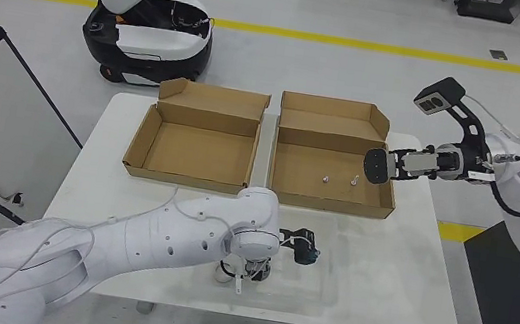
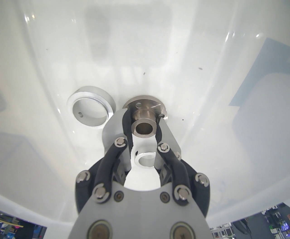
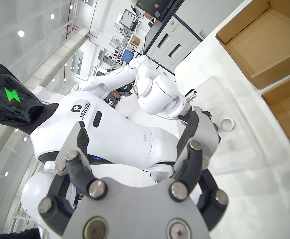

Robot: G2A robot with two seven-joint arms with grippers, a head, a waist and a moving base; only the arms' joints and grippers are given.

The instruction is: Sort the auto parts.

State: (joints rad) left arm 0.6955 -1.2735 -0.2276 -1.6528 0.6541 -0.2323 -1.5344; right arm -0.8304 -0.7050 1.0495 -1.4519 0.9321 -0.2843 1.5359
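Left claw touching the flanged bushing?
Touching. In the left wrist view, the left claw has its black pads pressed against both sides of the flanged bushing neck, with no gap visible.

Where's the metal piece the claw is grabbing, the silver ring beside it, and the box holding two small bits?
Flanged metal piece [image 2: 145, 115]: left wrist view, its neck.
Silver ring [image 2: 90, 92]: left wrist view, left of the flanged piece.
Right cardboard box [image 1: 321, 161]: top view, white table.

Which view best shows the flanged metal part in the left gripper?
The left wrist view: the flanged metal part, clasped by the left gripper, shows its bore and flange holes clearly. In the top view the arm covers it; in the right wrist view that gripper hides it.
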